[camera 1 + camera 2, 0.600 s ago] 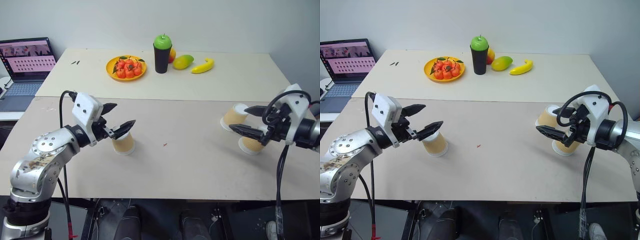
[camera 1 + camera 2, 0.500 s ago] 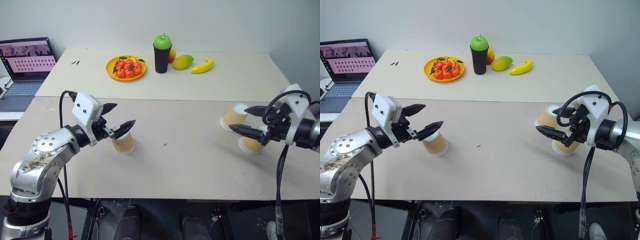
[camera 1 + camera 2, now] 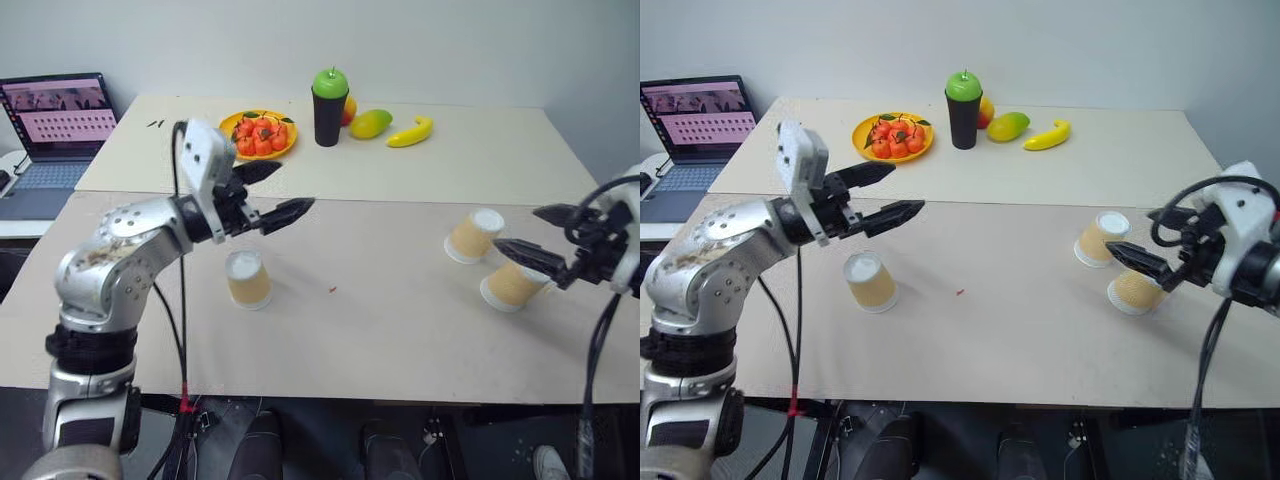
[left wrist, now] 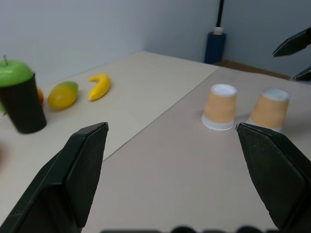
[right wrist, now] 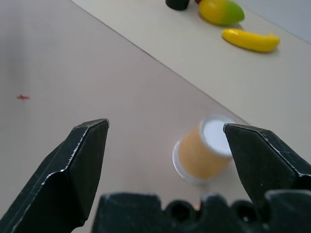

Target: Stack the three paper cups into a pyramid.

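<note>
Left eye view: three paper cups (image 3: 247, 279) (image 3: 473, 235) (image 3: 513, 284) sat unstacked, upside down on counter (image 3: 380, 330). Left claw (image 3: 270, 192) hung wide open, empty, above one; right claw (image 3: 540, 235) gaped empty near two.

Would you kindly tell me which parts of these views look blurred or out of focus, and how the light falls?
Right wrist view: the tan paper cup is soft, the open right claw sharp. Left wrist view: the black cup with the green apple is slightly blurred. Head views: even, soft light; the upside-down tan cup casts a faint shadow on the beige table.
</note>
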Action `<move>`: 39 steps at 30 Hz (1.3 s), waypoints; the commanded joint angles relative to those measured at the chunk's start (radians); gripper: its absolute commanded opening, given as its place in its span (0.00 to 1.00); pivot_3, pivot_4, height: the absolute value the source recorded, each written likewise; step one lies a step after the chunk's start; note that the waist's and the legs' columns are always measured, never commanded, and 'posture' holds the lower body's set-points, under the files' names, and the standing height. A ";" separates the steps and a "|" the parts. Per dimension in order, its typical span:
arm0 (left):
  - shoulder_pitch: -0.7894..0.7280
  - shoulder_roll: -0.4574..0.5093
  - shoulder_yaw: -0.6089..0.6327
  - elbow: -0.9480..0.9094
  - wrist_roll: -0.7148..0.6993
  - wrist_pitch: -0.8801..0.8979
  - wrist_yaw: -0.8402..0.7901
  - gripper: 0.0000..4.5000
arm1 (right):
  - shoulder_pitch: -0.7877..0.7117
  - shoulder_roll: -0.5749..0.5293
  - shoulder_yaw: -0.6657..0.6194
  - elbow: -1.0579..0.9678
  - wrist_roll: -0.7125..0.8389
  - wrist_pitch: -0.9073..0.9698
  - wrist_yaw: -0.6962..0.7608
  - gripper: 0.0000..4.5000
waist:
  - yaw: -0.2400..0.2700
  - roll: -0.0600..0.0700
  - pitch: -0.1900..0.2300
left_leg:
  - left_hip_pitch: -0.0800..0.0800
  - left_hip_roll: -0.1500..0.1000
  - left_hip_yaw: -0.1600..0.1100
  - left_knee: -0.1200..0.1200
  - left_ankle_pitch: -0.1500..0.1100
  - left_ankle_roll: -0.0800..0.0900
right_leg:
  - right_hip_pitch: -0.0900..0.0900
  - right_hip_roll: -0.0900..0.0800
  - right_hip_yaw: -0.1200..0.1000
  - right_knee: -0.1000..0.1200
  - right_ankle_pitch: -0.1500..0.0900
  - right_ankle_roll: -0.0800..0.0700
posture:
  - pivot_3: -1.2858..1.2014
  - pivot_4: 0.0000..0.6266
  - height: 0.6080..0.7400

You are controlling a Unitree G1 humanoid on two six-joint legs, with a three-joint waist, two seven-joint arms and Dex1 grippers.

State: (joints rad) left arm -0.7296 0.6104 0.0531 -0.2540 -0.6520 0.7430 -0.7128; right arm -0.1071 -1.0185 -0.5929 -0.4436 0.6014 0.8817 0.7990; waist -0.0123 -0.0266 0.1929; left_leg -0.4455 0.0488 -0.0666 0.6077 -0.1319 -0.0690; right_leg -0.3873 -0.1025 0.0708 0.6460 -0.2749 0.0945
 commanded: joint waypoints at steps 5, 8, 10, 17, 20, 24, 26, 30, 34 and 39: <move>-0.118 -0.039 -0.058 0.119 0.047 -0.040 -0.073 1.00 | 0.191 0.083 -0.225 -0.084 -0.010 -0.005 -0.027 0.99 | -0.008 0.000 0.000 | 0.000 0.000 0.000 0.000 0.000 0.000 | 0.000 0.000 0.000 0.000 0.000 0.000 | 0.52 0.24 0.96; -0.156 -0.058 -0.081 0.169 0.074 -0.042 -0.081 1.00 | 0.247 0.162 -0.236 -0.090 -0.010 -0.036 -0.051 0.99 | -0.007 0.000 0.000 | 0.001 0.000 0.000 0.000 0.000 0.000 | 0.000 0.000 0.000 0.000 0.000 0.000 | 0.52 0.24 0.96; -0.178 -0.070 -0.079 0.185 0.073 -0.021 -0.080 1.00 | 0.245 0.204 -0.206 -0.044 -0.027 -0.082 -0.068 0.99 | -0.008 0.000 0.000 | 0.001 0.000 0.000 0.001 0.000 0.000 | 0.001 0.000 0.000 0.000 0.000 0.000 | 0.52 0.24 0.96; -0.183 -0.051 -0.049 0.146 0.044 0.048 -0.078 1.00 | 0.185 0.239 -0.086 0.120 -0.088 -0.216 -0.081 0.99 | -0.012 0.001 -0.001 | 0.001 0.000 0.000 0.000 0.000 0.000 | 0.000 0.000 0.000 0.000 0.000 0.001 | 0.52 0.24 0.96; -0.169 -0.032 -0.033 0.112 0.036 0.080 -0.071 1.00 | 0.154 0.238 -0.048 0.167 -0.099 -0.248 -0.086 0.99 | -0.013 0.001 -0.001 | 0.001 0.000 0.000 0.000 0.000 0.000 | 0.000 0.000 0.000 0.000 0.000 0.001 | 0.52 0.24 0.96; -0.156 -0.019 -0.010 0.073 0.026 0.115 -0.051 1.00 | 0.108 0.234 0.003 0.225 -0.113 -0.282 -0.087 0.99 | -0.011 0.001 0.000 | 0.001 0.000 0.000 0.000 0.000 0.000 | 0.000 0.000 0.000 0.000 0.000 0.001 | 0.52 0.24 0.96; -0.148 -0.012 0.002 0.052 0.020 0.133 -0.038 1.00 | 0.086 0.232 0.028 0.258 -0.126 -0.300 -0.085 0.99 | -0.011 0.001 0.000 | 0.001 0.000 0.000 0.000 0.000 0.000 | 0.001 0.000 0.000 0.000 0.000 0.001 | 0.52 0.24 0.96; -0.131 0.005 0.025 0.018 0.007 0.160 -0.015 1.00 | 0.039 0.225 0.069 0.328 -0.145 -0.334 -0.079 0.99 | -0.010 0.001 0.000 | 0.001 0.000 0.000 0.000 0.000 0.000 | 0.000 0.000 0.000 0.000 0.000 0.001 | 0.52 0.24 0.96; -0.120 0.014 0.040 -0.002 0.000 0.175 0.002 1.00 | -0.006 0.222 0.106 0.377 -0.163 -0.356 -0.077 0.99 | -0.011 0.001 0.000 | 0.001 0.000 0.000 0.000 0.000 0.000 | 0.000 0.000 0.000 0.000 0.000 0.001 | 0.52 0.24 0.96; -0.108 0.020 0.052 -0.026 -0.008 0.193 0.017 1.00 | -0.040 0.221 0.138 0.413 -0.172 -0.368 -0.071 0.88 | -0.010 0.001 0.000 | 0.001 0.000 0.000 0.000 0.000 0.000 | 0.000 0.000 0.000 0.000 0.000 0.001 | 0.52 0.24 0.96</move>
State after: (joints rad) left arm -0.8382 0.6163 0.0674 -0.2354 -0.6416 0.9343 -0.7039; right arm -0.1282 -0.7785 -0.4389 -0.0274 0.4321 0.5422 0.7225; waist -0.0223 -0.0255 0.1925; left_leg -0.4448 0.0487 -0.0667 0.6080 -0.1318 -0.0692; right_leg -0.3868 -0.1024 0.0712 0.6465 -0.2747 0.0951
